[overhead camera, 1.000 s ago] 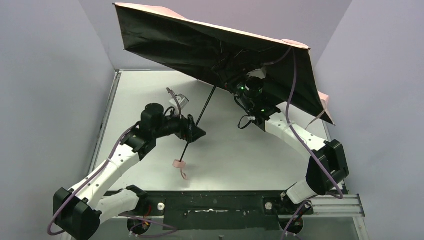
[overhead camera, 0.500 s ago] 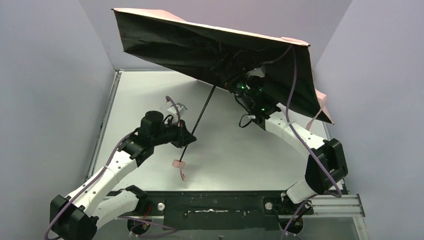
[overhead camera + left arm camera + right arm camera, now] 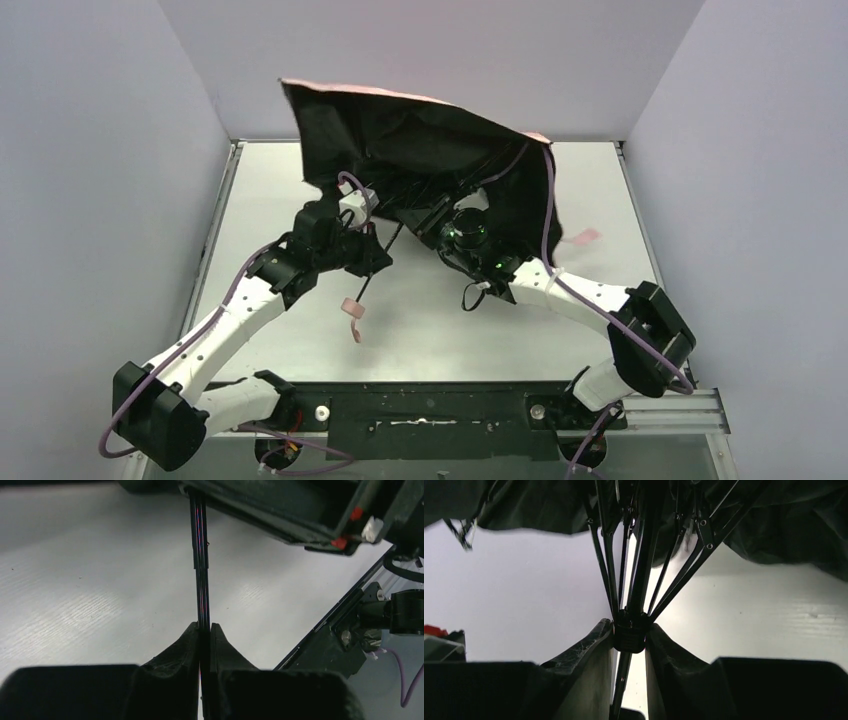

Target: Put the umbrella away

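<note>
The umbrella's canopy [image 3: 420, 150], black inside with a pale pink edge, hangs half folded over the back of the table. Its thin black shaft [image 3: 365, 285] slants down to the pink handle [image 3: 350, 306] and strap [image 3: 356, 330]. My left gripper [image 3: 377, 257] is shut on the shaft; the left wrist view shows the shaft [image 3: 200, 555] pinched between the fingertips of this gripper [image 3: 204, 628]. My right gripper [image 3: 432, 225] sits under the canopy. In the right wrist view that gripper [image 3: 630, 630] is shut on the black runner [image 3: 629, 635], where the ribs [image 3: 659, 565] meet.
The white table [image 3: 260, 200] is boxed in by pale walls on three sides. A black rail [image 3: 430, 410] runs along the near edge between the arm bases. A pink tie strap [image 3: 580, 238] from the canopy hangs over the table at the right.
My left gripper has shut on the shaft. The right gripper has pulled the runner down and left towards it, and the wide canopy has folded inward and dropped.
</note>
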